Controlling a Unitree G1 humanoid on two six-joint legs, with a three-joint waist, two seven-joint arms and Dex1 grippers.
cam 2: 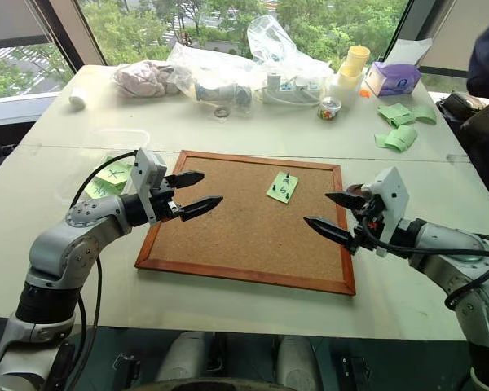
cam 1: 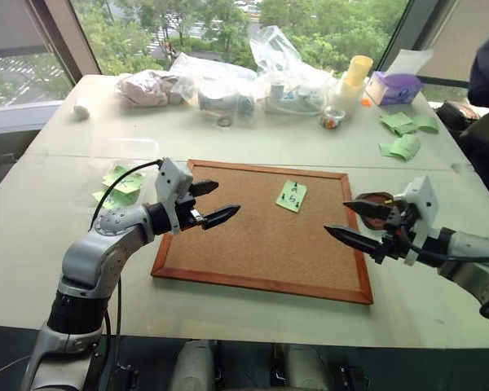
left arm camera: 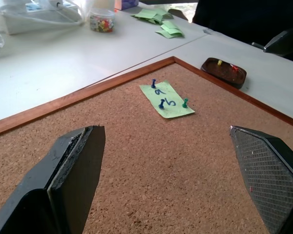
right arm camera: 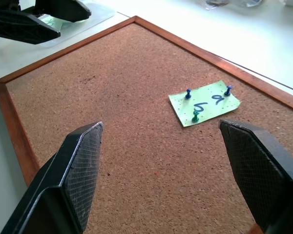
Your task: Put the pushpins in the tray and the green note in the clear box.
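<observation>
- My left gripper [cam 1: 214, 201] and right gripper [cam 1: 349, 220] hover wide open over the corkboard [cam 1: 228, 244], holding nothing
- The green note [right arm camera: 204, 102] sits pinned there by three pushpins [right arm camera: 196, 116]
- The tray [left arm camera: 224, 72] lies just beside the board

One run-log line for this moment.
green note: on corkboard, three pushpins in it | tray: two pins | left gripper: open | right gripper: open

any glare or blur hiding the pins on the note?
Left wrist view: no glare; note and its three pins sharp, near claw fingers softer. Right wrist view: note equally clear, even light, faint shadows. Eye views: bright window behind, table washed pale, pins just small dark shapes on the note.
</observation>
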